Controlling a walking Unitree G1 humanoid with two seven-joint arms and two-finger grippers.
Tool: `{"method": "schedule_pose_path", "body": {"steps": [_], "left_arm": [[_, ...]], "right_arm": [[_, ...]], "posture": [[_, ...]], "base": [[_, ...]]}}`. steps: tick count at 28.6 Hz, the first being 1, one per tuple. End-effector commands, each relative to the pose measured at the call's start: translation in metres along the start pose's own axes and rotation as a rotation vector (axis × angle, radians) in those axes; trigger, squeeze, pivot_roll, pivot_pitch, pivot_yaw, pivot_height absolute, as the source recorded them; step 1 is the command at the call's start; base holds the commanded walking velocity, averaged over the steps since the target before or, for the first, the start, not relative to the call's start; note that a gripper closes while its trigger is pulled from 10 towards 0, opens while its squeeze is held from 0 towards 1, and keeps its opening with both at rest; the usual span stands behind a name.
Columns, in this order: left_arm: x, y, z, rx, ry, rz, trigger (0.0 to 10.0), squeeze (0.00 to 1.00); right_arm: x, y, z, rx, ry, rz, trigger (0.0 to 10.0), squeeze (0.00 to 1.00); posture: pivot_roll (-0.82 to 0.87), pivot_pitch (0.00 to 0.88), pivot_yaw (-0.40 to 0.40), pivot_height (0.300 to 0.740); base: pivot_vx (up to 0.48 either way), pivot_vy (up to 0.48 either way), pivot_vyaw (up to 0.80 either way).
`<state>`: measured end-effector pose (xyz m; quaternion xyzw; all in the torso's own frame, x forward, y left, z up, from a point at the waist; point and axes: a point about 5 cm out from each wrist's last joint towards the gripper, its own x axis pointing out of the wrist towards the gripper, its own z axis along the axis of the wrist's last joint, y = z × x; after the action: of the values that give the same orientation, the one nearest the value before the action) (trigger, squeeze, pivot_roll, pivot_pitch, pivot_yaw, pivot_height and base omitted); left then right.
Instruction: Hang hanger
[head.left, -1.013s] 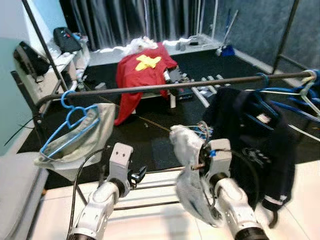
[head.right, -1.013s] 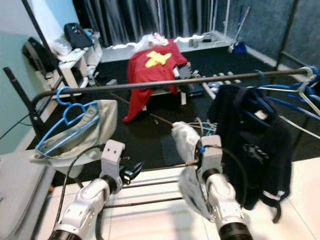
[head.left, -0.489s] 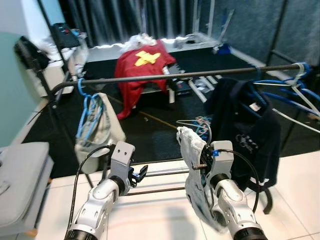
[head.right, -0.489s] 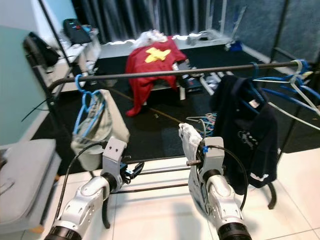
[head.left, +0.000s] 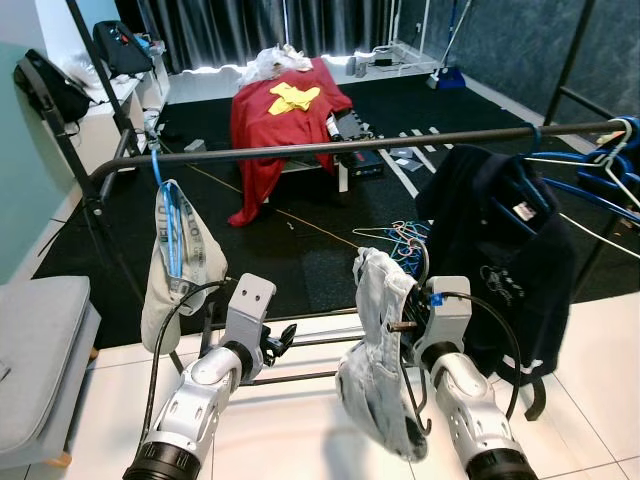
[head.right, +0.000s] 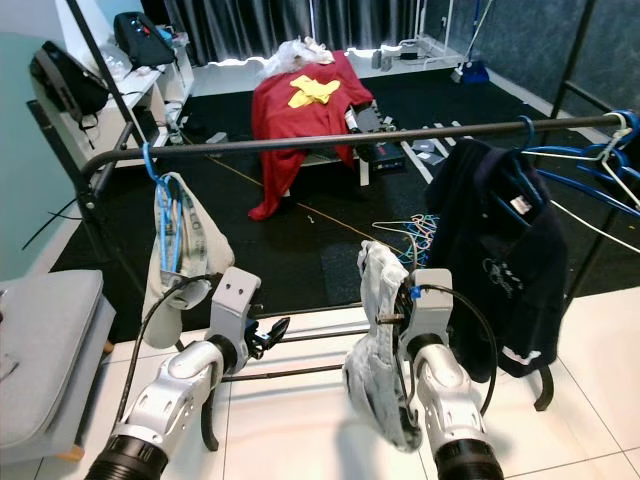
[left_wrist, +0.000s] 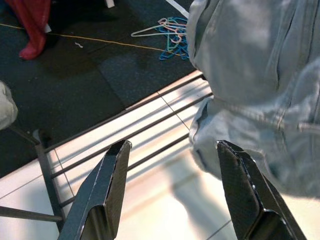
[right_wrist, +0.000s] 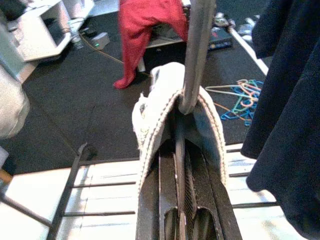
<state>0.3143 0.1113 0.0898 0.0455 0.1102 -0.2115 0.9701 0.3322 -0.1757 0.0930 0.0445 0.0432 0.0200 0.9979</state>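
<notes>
Since a second ago, the blue hanger (head.left: 165, 215) with its beige garment (head.left: 172, 270) on the left end of the rail (head.left: 330, 150) has swung from broadside to edge-on, and the right claw's garment now droops lower.

Now the right claw (head.right: 395, 318) is raised in front of the rack, clamped shut on a thin hanger wire (right_wrist: 178, 165) draped with pale blue denim (head.left: 378, 372); the denim folds over the claw and hangs down past the forearm, below the rail and clear of it. In the right wrist view a grey bar (right_wrist: 197, 55) rises just beyond the fingertips. The left claw (head.left: 283, 340) is held to the left of the denim, its fingers (left_wrist: 107, 192) spread apart and holding nothing, above the rack's low bars (left_wrist: 145, 132) and white tile floor (head.left: 290, 440).

A dark hoodie (head.left: 505, 265) hangs on the right part of the rail, with blue hangers (head.left: 590, 190) bunched at the right end. Farther off, a red cloth (head.left: 275, 130) covers a bench on the black carpet, and loose hangers (left_wrist: 167, 32) lie on the floor.
</notes>
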Motion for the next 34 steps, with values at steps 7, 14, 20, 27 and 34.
{"method": "schedule_pose_path", "body": {"steps": [7, 14, 20, 27, 34], "left_arm": [[0.003, -0.022, -0.005, 0.063, 0.029, -0.157, 10.0, 1.0], [0.005, -0.061, 0.003, 0.146, -0.006, -0.399, 10.0, 0.44], [0.013, -0.076, 0.014, 0.125, -0.066, -0.412, 10.0, 0.0], [0.029, -0.087, 0.016, 0.092, -0.069, -0.33, 10.0, 0.0], [0.04, -0.098, 0.02, 0.044, -0.052, -0.308, 10.0, 0.0]], "right_arm": [[0.021, -0.016, 0.028, 0.221, -0.029, -0.2, 10.0, 0.0], [0.031, -0.012, 0.061, 0.289, -0.107, -0.224, 10.0, 0.0], [0.034, 0.011, 0.08, 0.145, -0.17, -0.084, 10.0, 0.0], [0.041, 0.036, 0.104, 0.266, -0.198, 0.0, 10.0, 0.0], [0.041, 0.046, 0.115, 0.287, -0.206, 0.016, 10.0, 0.0]], "posture": [[-0.05, 0.058, 0.044, 0.74], [-0.06, 0.068, 0.041, 0.74], [-0.07, 0.067, 0.047, 0.74], [-0.08, 0.058, 0.04, 0.74], [-0.09, 0.051, 0.034, 0.74]], "base": [[0.0, 0.0, 0.0], [0.0, 0.0, 0.0], [0.0, 0.0, 0.0], [0.0, 0.0, 0.0], [0.0, 0.0, 0.0]]}}
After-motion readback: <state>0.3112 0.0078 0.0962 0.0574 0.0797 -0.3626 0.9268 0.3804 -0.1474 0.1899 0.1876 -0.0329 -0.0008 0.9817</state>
